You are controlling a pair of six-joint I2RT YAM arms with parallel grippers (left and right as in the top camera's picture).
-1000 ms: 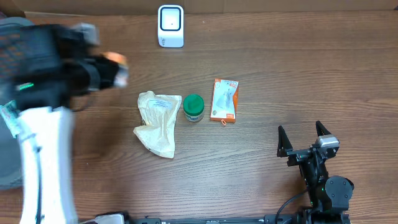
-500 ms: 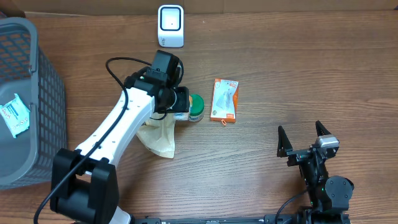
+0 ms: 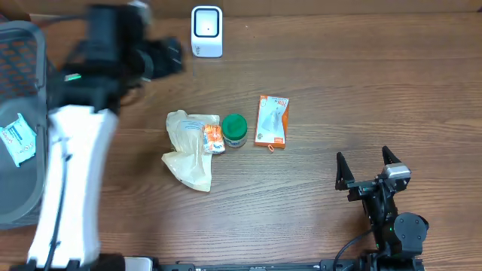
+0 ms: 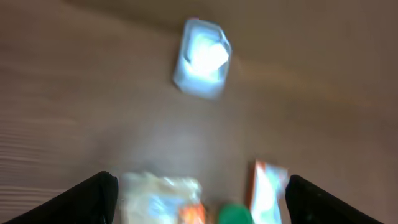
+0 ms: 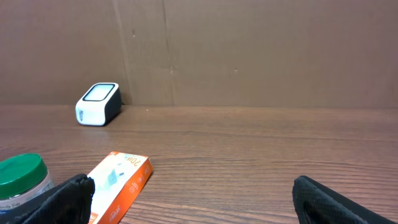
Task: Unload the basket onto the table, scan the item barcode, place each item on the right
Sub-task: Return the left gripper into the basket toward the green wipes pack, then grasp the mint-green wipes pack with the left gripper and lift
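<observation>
The small orange-and-white packet (image 3: 213, 138) lies on the right edge of the crumpled cream plastic bag (image 3: 188, 150), just beside the green-lidded jar (image 3: 234, 129), with the white box-shaped scanner (image 3: 206, 31) at the far side of the wooden table (image 3: 339, 83). The left fingers (image 4: 93, 198), blurred, are spread wide and empty near that scanner. The right fingers (image 5: 68, 196) are spread too, holding nothing, well apart from the items.

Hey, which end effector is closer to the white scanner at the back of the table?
Left. The left end effector hovers just beside the scanner, on its left in the overhead view. The right end effector sits far away, near the front right.
</observation>
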